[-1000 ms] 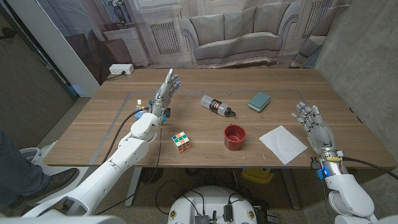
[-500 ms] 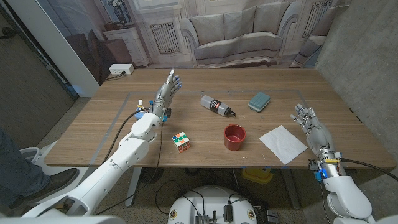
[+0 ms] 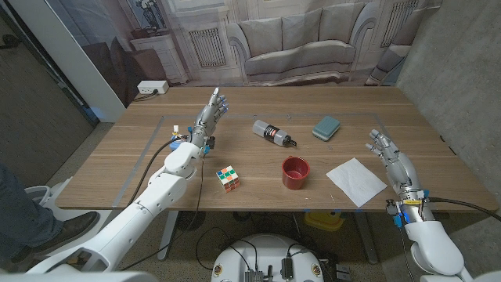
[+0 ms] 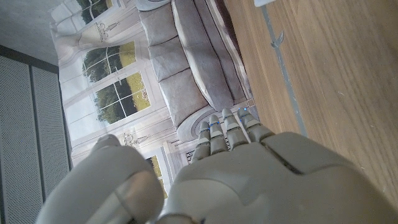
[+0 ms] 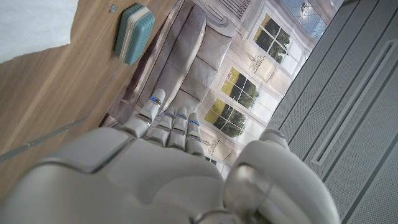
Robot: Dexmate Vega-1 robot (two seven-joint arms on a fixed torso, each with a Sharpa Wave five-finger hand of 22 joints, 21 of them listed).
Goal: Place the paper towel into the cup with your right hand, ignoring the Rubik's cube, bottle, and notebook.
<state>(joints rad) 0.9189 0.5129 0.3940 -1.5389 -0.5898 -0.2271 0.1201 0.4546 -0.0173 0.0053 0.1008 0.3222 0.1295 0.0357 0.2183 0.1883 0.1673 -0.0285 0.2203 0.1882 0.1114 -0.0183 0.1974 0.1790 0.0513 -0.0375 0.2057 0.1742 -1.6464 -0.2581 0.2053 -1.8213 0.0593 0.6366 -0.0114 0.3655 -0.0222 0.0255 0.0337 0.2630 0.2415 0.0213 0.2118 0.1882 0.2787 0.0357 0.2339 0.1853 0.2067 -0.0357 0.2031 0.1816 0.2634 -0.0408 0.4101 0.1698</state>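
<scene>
Head view puts the right robot hand point(image 3: 389, 160) at the right of the frame, fingers extended and slightly apart, holding nothing, raised beside the counter's right edge. Just to its left in the picture lies the paper towel point(image 3: 356, 181), a flat white sheet set cornerwise on the wooden counter point(image 3: 258, 188), apart from the fingers. Further left, near the frame's middle, stands the red cup point(image 3: 295, 172), upright with its mouth showing. Above the cup lies the dark bottle point(image 3: 273, 134) on its side, and to the upper right of the cup, the teal notebook point(image 3: 326, 127). Left of the cup sits the Rubik's cube point(image 3: 228, 178). The left robot hand point(image 3: 212, 111) is at the upper left of the centre, fingers straight and together, holding nothing.

Right wrist view shows the back of the right robot hand point(image 5: 155, 168) with its fingers point(image 5: 176, 124) stretched out over the wood, the notebook point(image 5: 132, 32) beyond them, and a corner of the paper towel point(image 5: 31, 25) at the upper left of that picture.
</scene>
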